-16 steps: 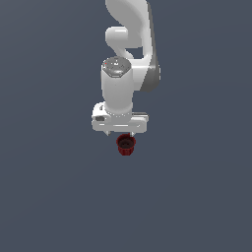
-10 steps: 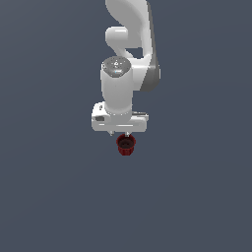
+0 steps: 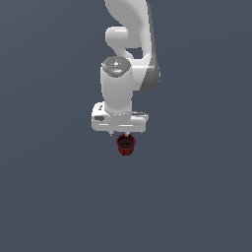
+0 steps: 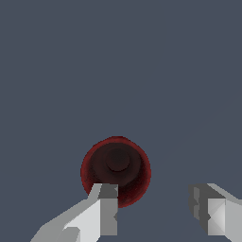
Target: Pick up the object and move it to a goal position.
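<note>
While the gripper (image 4: 156, 212) points straight down, its two fingers (image 4: 105, 215) stand spread with a wide gap between them, so it is open and holds nothing. In the wrist view, one finger overlaps the rim of the cup (image 4: 116, 169), and the other finger stands well clear of it to the side, so the cup is not centred in the gap. The cup is dark red, with a thick rim and a dark inside, and its mouth faces the camera. In the exterior view, the gripper (image 3: 125, 134) sits at the centre of the frame, with the cup (image 3: 126, 145) directly below its white hand, upright on the floor (image 3: 54, 197). Whether the fingertips touch the cup cannot be told. The arm (image 3: 129, 44) rises from the hand to the top of the frame.
</note>
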`<state>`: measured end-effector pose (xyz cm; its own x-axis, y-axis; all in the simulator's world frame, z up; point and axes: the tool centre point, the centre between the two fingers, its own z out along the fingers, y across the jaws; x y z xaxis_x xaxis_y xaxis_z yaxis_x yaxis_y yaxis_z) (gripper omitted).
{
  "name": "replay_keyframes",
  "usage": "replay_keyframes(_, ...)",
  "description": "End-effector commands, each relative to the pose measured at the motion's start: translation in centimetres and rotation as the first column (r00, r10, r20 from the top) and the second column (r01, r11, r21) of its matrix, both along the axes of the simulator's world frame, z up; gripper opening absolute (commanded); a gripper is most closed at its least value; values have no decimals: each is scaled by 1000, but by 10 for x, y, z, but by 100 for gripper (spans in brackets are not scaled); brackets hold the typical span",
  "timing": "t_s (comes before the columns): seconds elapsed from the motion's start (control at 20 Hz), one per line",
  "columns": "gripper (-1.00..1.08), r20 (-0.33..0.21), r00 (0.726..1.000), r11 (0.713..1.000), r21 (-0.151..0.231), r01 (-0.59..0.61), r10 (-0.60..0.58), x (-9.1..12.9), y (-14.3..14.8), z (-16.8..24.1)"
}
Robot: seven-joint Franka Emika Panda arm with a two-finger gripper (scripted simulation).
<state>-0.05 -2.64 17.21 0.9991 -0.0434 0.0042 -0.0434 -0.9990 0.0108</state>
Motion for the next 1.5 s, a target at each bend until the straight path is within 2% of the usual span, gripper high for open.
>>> replay_keyframes(0.0, 28, 3, 1000, 1000, 4, 23, -23, -1, 0, -2)
replay_keyframes(0.35, 28, 15, 989, 988, 26, 149, -150, -7, 3, -14)
replay_keyframes(0.5, 28, 21, 973, 973, 40, 228, -229, -11, 3, -21)
replay_keyframes(0.65, 28, 25, 947, 946, 56, 320, -322, -16, 4, -29)
replay_keyframes(0.85, 28, 28, 894, 893, 78, 443, -447, -24, 4, -39)
replay_keyframes(1.1, 28, 27, 808, 806, 101, 583, -588, -34, 2, -52)
replay_keyframes(1.45, 28, 23, 699, 696, 122, 708, -715, -44, -1, -63)
